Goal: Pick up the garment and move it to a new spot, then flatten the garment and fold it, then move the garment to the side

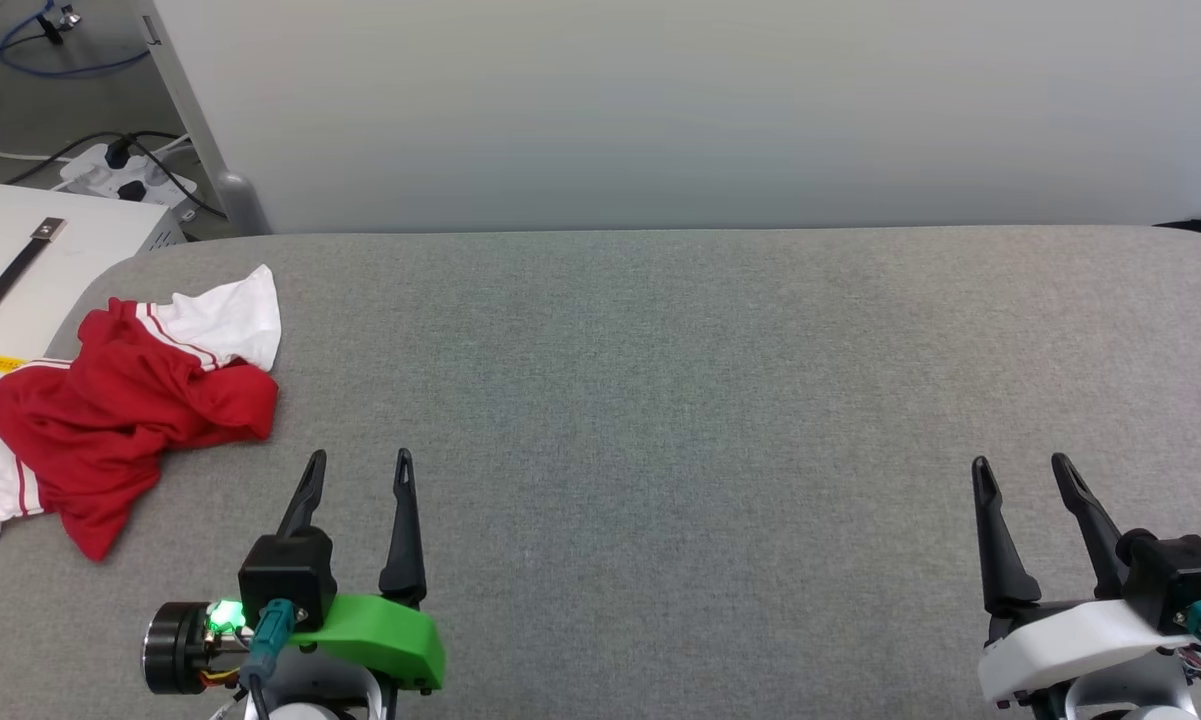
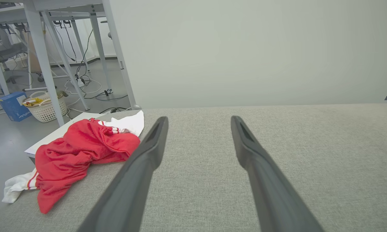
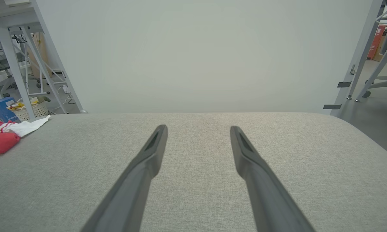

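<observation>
Crumpled red soft-fabric T-shirt with white sleeves (image 1: 125, 420) heaped at the left edge of the grey woven-cloth table (image 1: 660, 400).
Its collar is lost in the folds and one white sleeve droops over the edge; the left jaws and right jaws, long, dark and tapered, stand spread wide, holding nothing.

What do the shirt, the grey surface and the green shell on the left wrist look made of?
Shirt: soft fabric, matte; it lies crumpled in loose folds. Grey surface: woven cloth cover, matte, with a fine flecked weave; what is under it cannot be told. Green shell: probably hard plastic, smooth with a slight sheen.
</observation>
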Robot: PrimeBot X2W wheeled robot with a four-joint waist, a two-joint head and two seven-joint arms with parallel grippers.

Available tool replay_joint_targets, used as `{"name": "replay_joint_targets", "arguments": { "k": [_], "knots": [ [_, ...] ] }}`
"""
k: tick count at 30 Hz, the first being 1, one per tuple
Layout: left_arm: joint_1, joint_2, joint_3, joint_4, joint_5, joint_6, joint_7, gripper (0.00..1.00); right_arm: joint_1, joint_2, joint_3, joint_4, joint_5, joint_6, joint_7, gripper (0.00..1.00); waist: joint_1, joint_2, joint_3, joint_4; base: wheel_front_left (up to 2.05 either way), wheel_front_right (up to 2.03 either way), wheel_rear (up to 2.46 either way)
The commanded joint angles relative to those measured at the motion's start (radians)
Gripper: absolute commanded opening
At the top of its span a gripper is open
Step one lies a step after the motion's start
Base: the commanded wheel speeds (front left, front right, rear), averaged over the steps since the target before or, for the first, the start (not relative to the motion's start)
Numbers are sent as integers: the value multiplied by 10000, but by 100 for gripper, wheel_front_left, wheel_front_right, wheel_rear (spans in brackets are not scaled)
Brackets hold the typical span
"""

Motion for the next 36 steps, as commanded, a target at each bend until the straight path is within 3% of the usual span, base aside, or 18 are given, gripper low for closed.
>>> {"name": "replay_joint_targets", "arguments": {
  "k": [1,36],
  "knots": [
    [54,-27,-51,22,-82,101,-108,100,177,-7,-26,-15,99,-5,-133,100,-1,0,-5,4,0,0,0],
    [178,-41,-453,229,-329,241,-832,100,576,-9,61,-235,321,-8,-848,100,-1,0,-33,-14,0,0,0]
  ]
}}
